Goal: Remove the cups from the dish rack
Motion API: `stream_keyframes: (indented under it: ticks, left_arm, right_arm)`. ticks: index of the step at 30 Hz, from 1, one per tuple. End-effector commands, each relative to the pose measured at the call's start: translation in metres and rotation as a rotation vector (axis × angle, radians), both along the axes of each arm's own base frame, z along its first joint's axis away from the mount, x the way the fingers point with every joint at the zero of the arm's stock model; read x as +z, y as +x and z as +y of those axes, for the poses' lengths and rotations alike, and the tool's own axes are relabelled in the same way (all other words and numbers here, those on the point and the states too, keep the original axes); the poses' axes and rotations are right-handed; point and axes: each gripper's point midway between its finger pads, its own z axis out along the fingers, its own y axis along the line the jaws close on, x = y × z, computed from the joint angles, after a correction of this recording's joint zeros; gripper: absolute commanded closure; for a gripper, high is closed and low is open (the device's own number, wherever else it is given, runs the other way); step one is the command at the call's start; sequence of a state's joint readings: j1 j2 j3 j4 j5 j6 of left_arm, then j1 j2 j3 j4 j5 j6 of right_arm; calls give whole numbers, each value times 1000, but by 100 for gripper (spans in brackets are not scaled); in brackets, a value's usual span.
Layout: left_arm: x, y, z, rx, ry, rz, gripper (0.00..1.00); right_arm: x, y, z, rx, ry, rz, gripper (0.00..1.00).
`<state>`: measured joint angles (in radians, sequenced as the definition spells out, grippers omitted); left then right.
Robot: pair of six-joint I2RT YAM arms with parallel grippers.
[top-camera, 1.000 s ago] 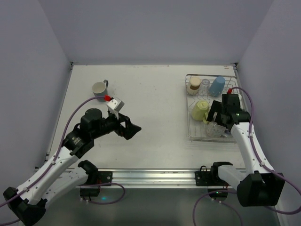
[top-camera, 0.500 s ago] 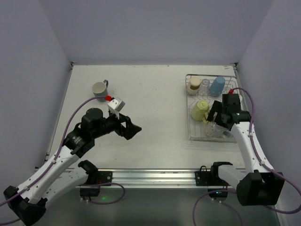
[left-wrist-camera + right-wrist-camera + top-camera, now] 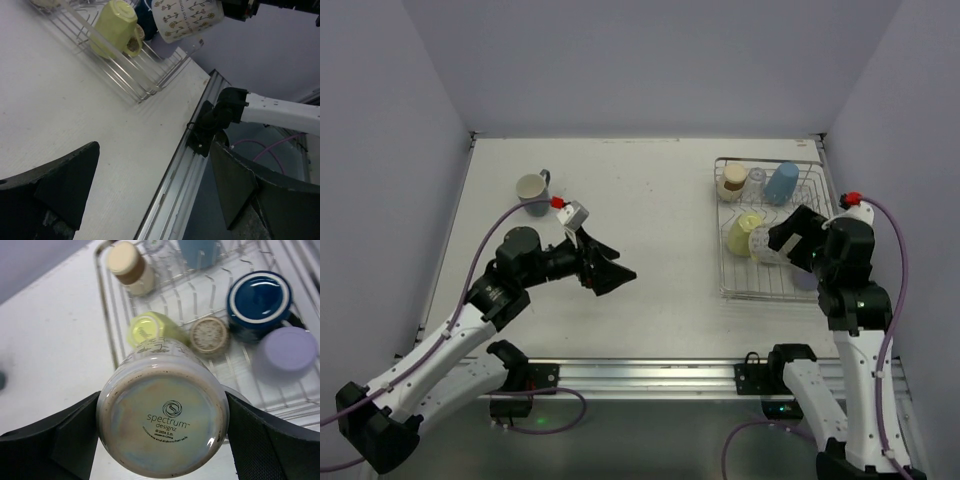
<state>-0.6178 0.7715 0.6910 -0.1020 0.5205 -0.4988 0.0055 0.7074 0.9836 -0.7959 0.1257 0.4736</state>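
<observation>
My right gripper (image 3: 782, 241) (image 3: 162, 427) is shut on a white mug with a floral print (image 3: 765, 246) (image 3: 162, 420), held bottom-up above the silver wire dish rack (image 3: 724, 291) (image 3: 102, 325). The mug also shows in the left wrist view (image 3: 187, 17). In the rack are a yellow-green mug (image 3: 744, 232) (image 3: 150, 327), a cream cup with a brown band (image 3: 732, 181) (image 3: 127, 262), a clear glass (image 3: 757, 178), a light blue tumbler (image 3: 781, 183), a navy cup (image 3: 259, 299), a lavender cup (image 3: 285, 356) and a small speckled cup (image 3: 209, 333). My left gripper (image 3: 610, 270) (image 3: 155, 190) is open and empty over the table.
A grey mug with a cream inside (image 3: 532, 187) stands upright on the table at the far left. The rack sits at the table's right side near the wall. A metal rail (image 3: 650, 372) runs along the near edge.
My right arm has risen and pulled back, lifting the white floral mug out of the near part of the rack. My left gripper has shifted slightly right.
</observation>
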Motion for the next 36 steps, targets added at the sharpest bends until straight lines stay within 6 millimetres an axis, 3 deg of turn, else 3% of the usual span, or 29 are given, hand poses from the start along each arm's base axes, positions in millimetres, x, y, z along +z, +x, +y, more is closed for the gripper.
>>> stream_keyframes:
  ticks: [1, 2, 4, 8, 11, 16, 17, 19, 24, 27, 30, 31, 33, 34, 35, 36]
  left_arm:
    - [18, -16, -22, -143, -161, 45, 5]
    - [27, -15, -25, -149, -211, 43, 5]
    - [24, -13, -32, -159, -234, 69, 6]
    - [38, -10, -45, -188, -319, 75, 10]
    - [39, -7, -57, -206, -339, 82, 12]
    - [31, 4, -72, -208, -354, 111, 12]
    - [35, 3, -74, -218, -371, 109, 12]
    - [31, 4, -81, -231, -365, 128, 13]
    - [37, 3, -85, -233, -382, 108, 18]
    - [48, 3, -81, -215, -421, 72, 31]
    - [56, 7, -76, -174, -457, 58, 50]
    - [56, 9, -74, -153, -469, 58, 69]
    - [62, 8, -70, -138, -493, 39, 94]
    - [64, 10, -67, -117, -499, 28, 100]
    - [62, 11, -66, -107, -490, 21, 100]
    - [67, 9, -63, -101, -495, 4, 100]
  right_arm:
    - [73, 1, 48, 206, 179, -292, 58]
    - [69, -1, 57, 245, 215, -298, 58]
    - [87, -7, 75, 327, 285, -388, 59]
    - [96, -19, 118, 557, 467, -465, 60]
    - [101, -25, 140, 662, 579, -493, 61]
    - [102, -38, 178, 811, 674, -478, 60]
    - [94, -36, 186, 832, 695, -447, 60]
    - [104, -45, 202, 915, 750, -473, 60]
    - [98, -43, 225, 975, 810, -446, 60]
    - [90, -38, 233, 977, 848, -430, 60]
    - [85, -37, 241, 989, 874, -416, 60]
    - [81, -35, 244, 990, 883, -401, 60]
    - [80, -35, 245, 995, 906, -412, 55]
    - [79, -35, 245, 991, 911, -420, 48]
    - [76, -33, 244, 976, 912, -423, 23]
    - [75, -29, 241, 950, 903, -439, 10]
